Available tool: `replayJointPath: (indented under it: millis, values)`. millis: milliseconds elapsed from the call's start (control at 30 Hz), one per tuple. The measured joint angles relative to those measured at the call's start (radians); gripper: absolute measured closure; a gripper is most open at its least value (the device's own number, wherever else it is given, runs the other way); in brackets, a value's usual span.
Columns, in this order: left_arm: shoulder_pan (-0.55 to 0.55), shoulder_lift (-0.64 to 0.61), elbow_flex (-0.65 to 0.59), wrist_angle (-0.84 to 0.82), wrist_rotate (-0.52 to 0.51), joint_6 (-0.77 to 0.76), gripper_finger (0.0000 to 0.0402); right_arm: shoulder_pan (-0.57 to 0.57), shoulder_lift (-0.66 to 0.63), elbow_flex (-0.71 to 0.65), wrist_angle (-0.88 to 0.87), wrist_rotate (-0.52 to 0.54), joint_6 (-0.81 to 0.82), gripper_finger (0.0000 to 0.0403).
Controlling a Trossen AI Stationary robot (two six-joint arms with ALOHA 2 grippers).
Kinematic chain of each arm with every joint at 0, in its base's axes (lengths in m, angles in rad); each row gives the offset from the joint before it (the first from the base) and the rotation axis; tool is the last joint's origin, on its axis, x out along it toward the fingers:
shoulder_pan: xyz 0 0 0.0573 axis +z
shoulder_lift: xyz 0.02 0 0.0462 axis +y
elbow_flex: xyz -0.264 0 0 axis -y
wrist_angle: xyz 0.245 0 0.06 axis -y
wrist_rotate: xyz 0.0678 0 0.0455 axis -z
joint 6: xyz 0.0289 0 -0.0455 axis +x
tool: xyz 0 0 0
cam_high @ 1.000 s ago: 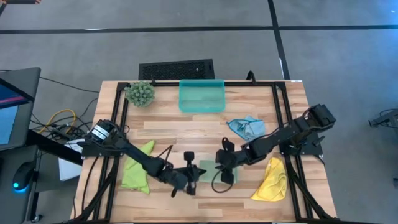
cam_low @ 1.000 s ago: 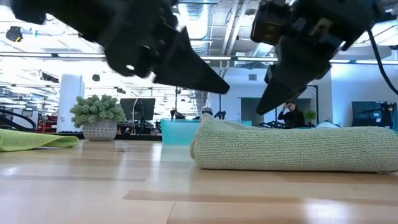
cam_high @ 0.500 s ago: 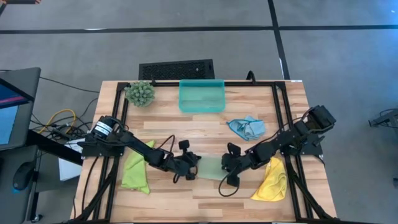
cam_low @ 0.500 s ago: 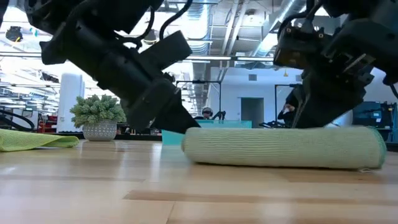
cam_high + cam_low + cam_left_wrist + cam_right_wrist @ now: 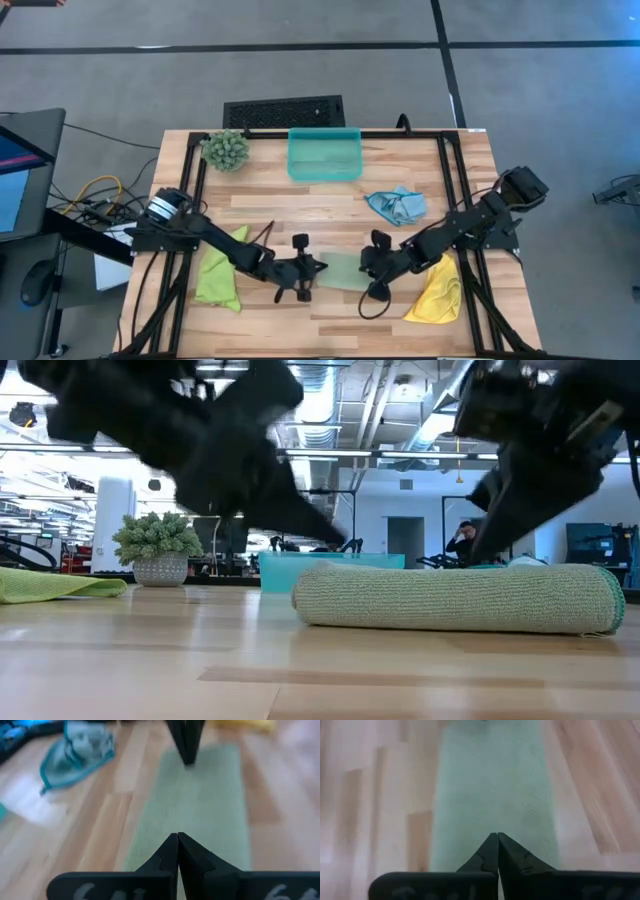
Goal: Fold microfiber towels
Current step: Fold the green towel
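Observation:
The pale sage towel (image 5: pixel 341 270) lies folded into a flat band near the table's front middle (image 5: pixel 460 600). My left gripper (image 5: pixel 318 267) is shut and hovers just above the towel's left end (image 5: pixel 340 543), nothing between its fingers (image 5: pixel 177 836). My right gripper (image 5: pixel 366 266) is shut at the towel's right end (image 5: pixel 480 556), its tips over the cloth (image 5: pixel 497 836). The lime green towel (image 5: pixel 220 272) lies at the left, the light blue towel (image 5: pixel 397 205) and the yellow towel (image 5: pixel 436 290) at the right. My right gripper's shut fingertips point down, slanting from the right, and stand close over the top of the sage towel's right end (image 5: pixel 500 572). I cannot tell whether they touch it. The towel lies flat on the table.
A teal tray (image 5: pixel 324 155) stands at the far middle and a spiky plant ball (image 5: pixel 226 150) at the far left. A black frame (image 5: pixel 190 200) runs along the table's sides. Bare wood lies in front of the sage towel.
The sage towel, lumpy and raised at its left end a second ago, now lies as an even flat band. Both grippers came down onto its two ends and have since risen a little. The left one is still moving.

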Motion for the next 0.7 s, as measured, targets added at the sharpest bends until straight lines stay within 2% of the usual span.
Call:
replayJointPath:
  millis: [167,267,467,700]
  values:
    - [0.035,0.087,0.0,0.025,0.004,-0.028,0.0402,-0.026,0.055,-0.006,-0.09,0.017,0.119,0.0385]
    - [0.049,0.103,0.001,0.033,0.023,-0.046,0.0402,-0.037,0.078,-0.003,-0.096,0.01,0.13,0.0385]
    - [0.054,0.071,0.0,0.006,0.032,-0.026,0.0401,-0.029,0.051,-0.006,-0.116,0.0,0.095,0.0379]
    - [0.049,0.002,0.0,-0.016,0.031,-0.008,0.0401,0.02,-0.027,-0.005,-0.123,0.124,0.071,0.039]
